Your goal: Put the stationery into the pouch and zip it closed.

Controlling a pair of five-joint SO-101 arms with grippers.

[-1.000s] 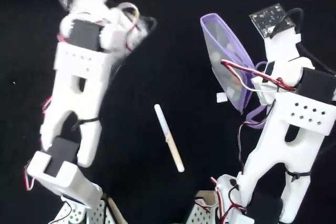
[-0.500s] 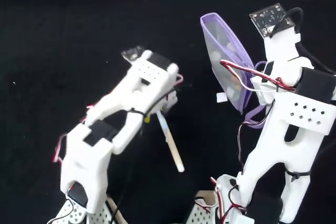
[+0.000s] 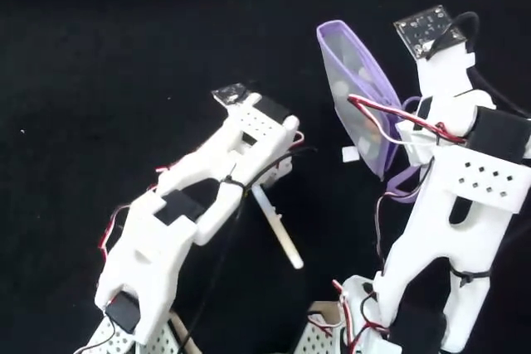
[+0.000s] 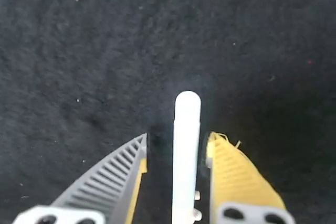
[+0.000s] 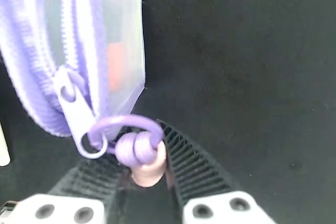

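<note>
A white pen [image 3: 280, 231] lies on the black table [image 3: 124, 55] near the middle. My left gripper [image 3: 264, 181] is down over the pen's far end. In the left wrist view the pen [image 4: 186, 150] runs between the grey finger [image 4: 123, 174] and the yellow finger [image 4: 236, 177]. This gripper [image 4: 178, 142] is open, with a gap on the grey side. The translucent purple pouch [image 3: 357, 93] hangs tilted at the right, with items inside. My right gripper [image 5: 144, 156] is shut on the beaded pull cord [image 5: 134, 137] at the zip slider [image 5: 71, 95] of the pouch [image 5: 100, 40].
A small white tag [image 3: 350, 153] lies on the table just beside the pouch's lower end. The right arm [image 3: 465, 196] stands along the right side. Both arm bases sit at the front edge. Open black table stretches across the back left.
The left arm swung from the back left to the middle and came down over the pen. The pen's near end slid slightly to the right. The right arm and pouch stayed still.
</note>
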